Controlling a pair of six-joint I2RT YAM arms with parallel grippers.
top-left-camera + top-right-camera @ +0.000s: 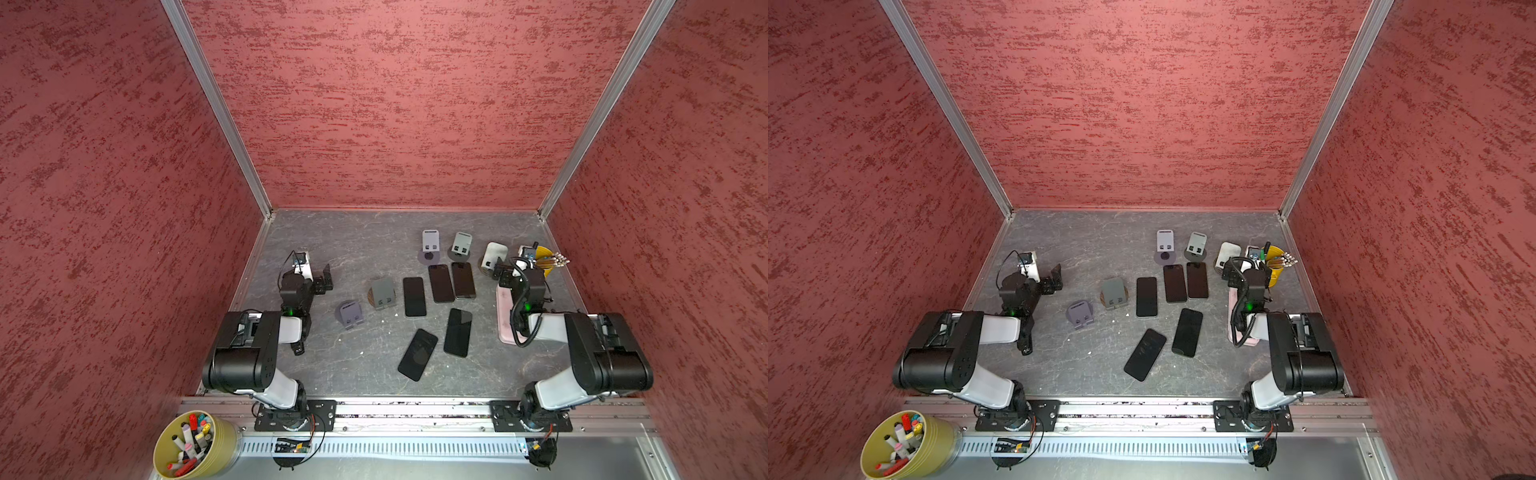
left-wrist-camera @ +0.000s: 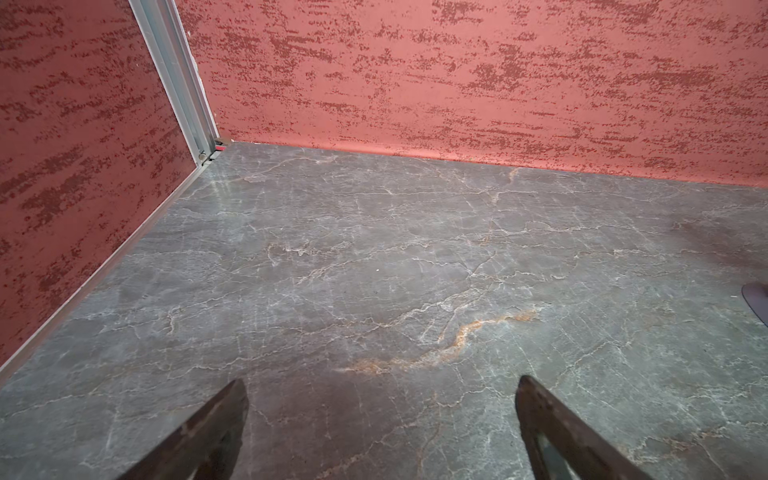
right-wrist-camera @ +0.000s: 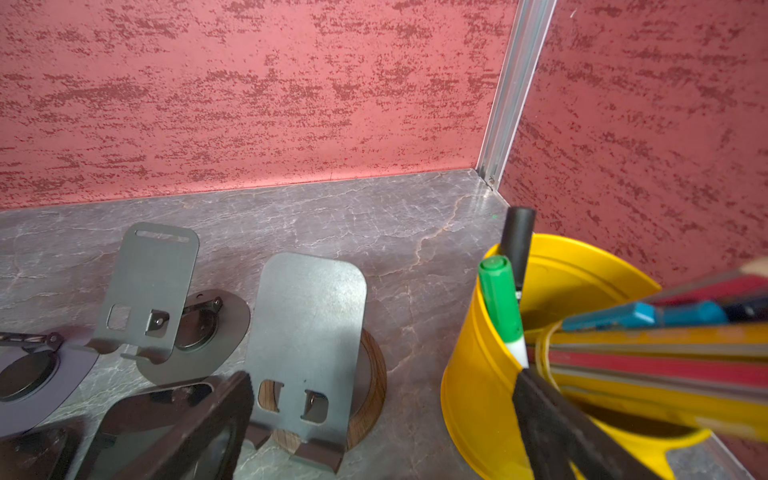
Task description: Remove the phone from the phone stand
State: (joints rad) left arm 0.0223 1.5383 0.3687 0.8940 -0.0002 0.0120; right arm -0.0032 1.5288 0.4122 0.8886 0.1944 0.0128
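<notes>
Standing wide open and empty, the right hand (image 3: 382, 380) hovers at the bare silver phone stand (image 3: 309, 332), and the left hand (image 2: 380, 386) is likewise open over the tabletop (image 2: 374, 257). Five dark phones (image 1: 414, 296) lie flat mid-tabletop, off every stand in view, so removal appears complete.

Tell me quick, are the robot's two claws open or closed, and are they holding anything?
Left gripper: open, holding nothing.
Right gripper: open, holding nothing.

No legible text, label, brand or number in any view, phones (image 1: 414, 296) dark-screened, phone stand (image 3: 307, 328) plate unmarked, green marker (image 3: 500, 303) barrel showing nothing readable.
</notes>
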